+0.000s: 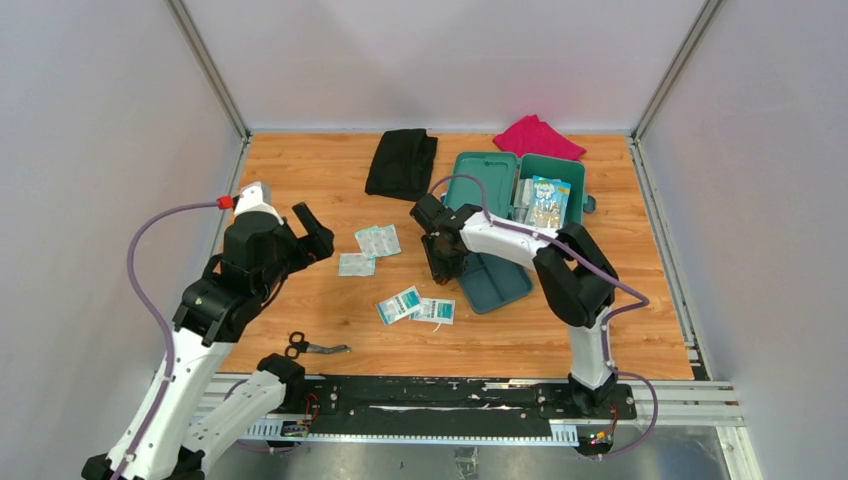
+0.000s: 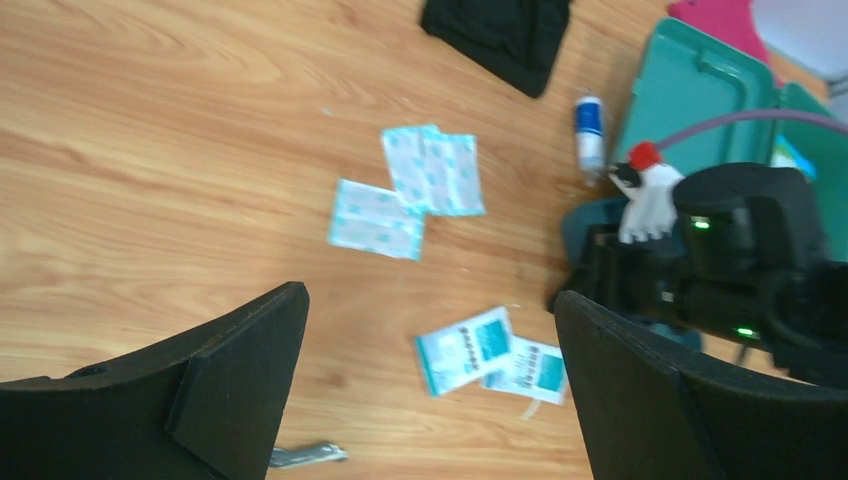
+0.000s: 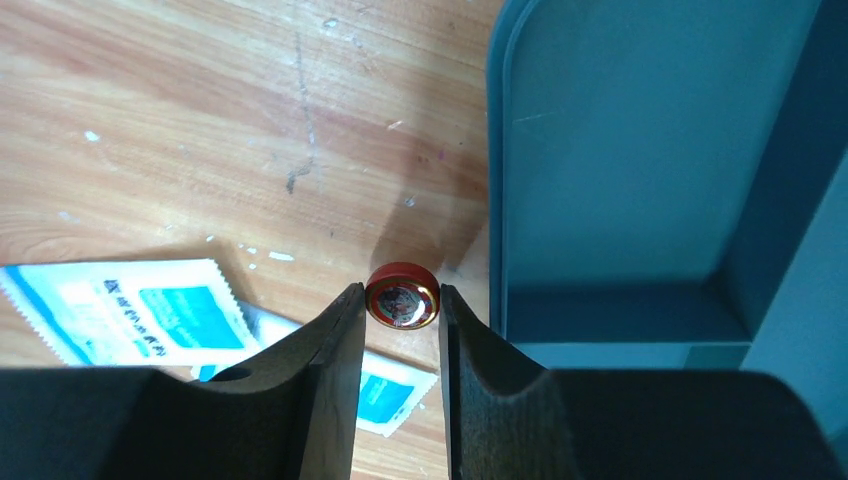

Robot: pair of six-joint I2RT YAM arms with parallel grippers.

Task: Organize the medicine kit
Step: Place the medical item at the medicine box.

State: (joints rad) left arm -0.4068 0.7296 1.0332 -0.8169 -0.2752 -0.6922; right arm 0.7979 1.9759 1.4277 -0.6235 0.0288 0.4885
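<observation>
At the far left, the left gripper [image 1: 313, 230] hangs above the wooden table [image 1: 300, 170]. Its black fingers [image 2: 230, 370] are spread as wide as they go, holding nothing and touching nothing. Near the table's front edge lie black-handled metal scissors [image 1: 312, 348]. To their right, four flat white-and-teal paper packets [image 1: 378, 240] are scattered, two further back and two nearer. Behind them a folded black cloth [image 1: 400, 162] lies at the back edge.

Next comes the right gripper [image 3: 398, 288], pointing down with its jaws drawn narrow around a small round red tin [image 3: 401, 300]. Both pads [image 3: 345, 320] meet the tin's sides. The tin sits just beside the left rim of a flat grey-teal plastic tray [image 1: 497, 283] that lies on the wood. Whether the tin is lifted off the table cannot be told.

Behind the tray stands the medicine kit [image 1: 552, 162], a teal-green rectangular plastic box. It is open, with its lid [image 1: 482, 175] lying to the left and colourful packs inside. A small white tube [image 2: 590, 130] with a blue cap lies beside the lid. A folded pink cloth [image 1: 537, 137] lies behind the kit.
</observation>
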